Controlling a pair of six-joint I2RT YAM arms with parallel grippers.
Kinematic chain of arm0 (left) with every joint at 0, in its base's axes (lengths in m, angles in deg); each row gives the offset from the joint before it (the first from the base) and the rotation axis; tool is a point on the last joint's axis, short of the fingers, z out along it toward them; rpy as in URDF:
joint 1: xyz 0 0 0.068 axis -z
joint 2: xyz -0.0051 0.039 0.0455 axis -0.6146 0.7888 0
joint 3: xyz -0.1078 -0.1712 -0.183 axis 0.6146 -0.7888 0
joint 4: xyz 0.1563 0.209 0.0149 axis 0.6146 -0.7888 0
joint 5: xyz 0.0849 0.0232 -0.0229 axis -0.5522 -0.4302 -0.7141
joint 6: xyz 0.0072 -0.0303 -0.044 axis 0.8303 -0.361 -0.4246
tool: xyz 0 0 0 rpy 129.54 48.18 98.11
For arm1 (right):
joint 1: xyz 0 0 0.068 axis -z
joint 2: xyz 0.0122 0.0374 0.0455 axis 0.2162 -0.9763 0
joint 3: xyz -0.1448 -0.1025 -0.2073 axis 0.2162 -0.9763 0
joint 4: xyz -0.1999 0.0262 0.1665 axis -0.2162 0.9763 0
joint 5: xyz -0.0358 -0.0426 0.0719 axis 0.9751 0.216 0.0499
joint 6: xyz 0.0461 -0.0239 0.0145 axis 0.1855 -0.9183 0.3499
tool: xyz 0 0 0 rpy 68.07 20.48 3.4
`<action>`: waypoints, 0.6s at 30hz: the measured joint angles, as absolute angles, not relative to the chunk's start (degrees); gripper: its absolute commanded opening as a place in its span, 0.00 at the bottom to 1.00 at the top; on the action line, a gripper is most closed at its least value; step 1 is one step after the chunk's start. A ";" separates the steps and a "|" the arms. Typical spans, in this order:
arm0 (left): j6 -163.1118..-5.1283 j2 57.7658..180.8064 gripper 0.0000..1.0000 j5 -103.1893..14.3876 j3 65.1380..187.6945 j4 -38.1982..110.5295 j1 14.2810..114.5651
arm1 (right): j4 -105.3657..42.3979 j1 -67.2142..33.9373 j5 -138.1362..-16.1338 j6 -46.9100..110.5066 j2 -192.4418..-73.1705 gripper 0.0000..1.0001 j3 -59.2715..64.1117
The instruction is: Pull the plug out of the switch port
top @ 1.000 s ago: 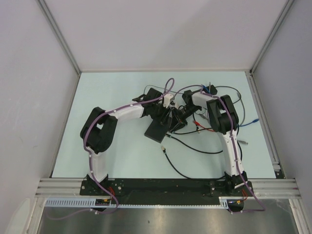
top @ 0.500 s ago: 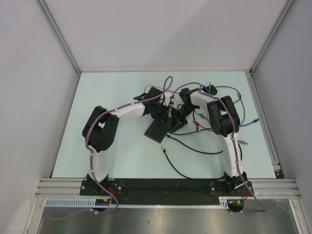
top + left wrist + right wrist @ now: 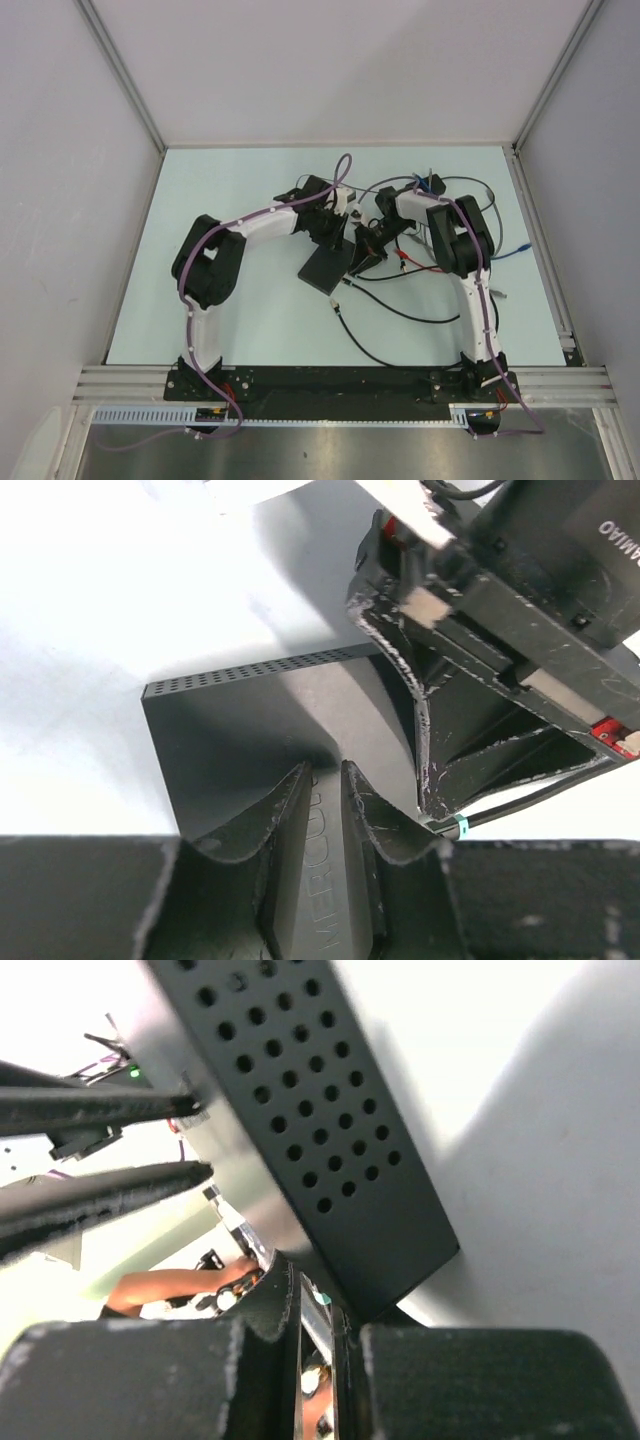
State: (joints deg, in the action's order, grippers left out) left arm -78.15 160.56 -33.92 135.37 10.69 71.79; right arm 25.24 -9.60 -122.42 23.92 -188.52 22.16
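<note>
The flat matte-black box [image 3: 323, 269] lies mid-table; its smooth top shows in the left wrist view [image 3: 250, 730]. My left gripper [image 3: 338, 240] is nearly shut, a narrow gap between its fingers [image 3: 288, 815], and its tips rest on the box's top over embossed lettering. My right gripper [image 3: 362, 252] is at the box's right long edge, shut on a clear plug [image 3: 322, 1312] with a teal band. Its cable [image 3: 500, 815] runs off to the right. The switch port is hidden behind the fingers and plug. The perforated box side [image 3: 320, 1130] rises above my right fingers.
Several black cables [image 3: 400, 305] loop across the table in front of and right of the box. A blue-tipped cable [image 3: 516, 250] lies at the right edge. The two wrists crowd together over the box. Grey walls enclose the table on three sides.
The left wrist has turned slightly while its fingertips stay on the box. The right gripper has barely moved.
</note>
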 measured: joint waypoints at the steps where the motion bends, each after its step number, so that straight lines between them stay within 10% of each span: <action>1: -78.15 160.69 0.27 -33.74 135.37 10.60 71.73 | 23.27 -9.44 -123.45 23.84 -187.36 0.00 20.26; 18: -78.02 161.44 0.28 -30.84 136.68 8.94 71.48 | 15.75 -8.94 -130.64 15.31 -180.32 0.01 3.45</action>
State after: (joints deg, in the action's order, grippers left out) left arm -78.02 161.44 -30.84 136.68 8.94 71.48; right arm 15.75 -8.94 -130.64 15.31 -180.32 3.45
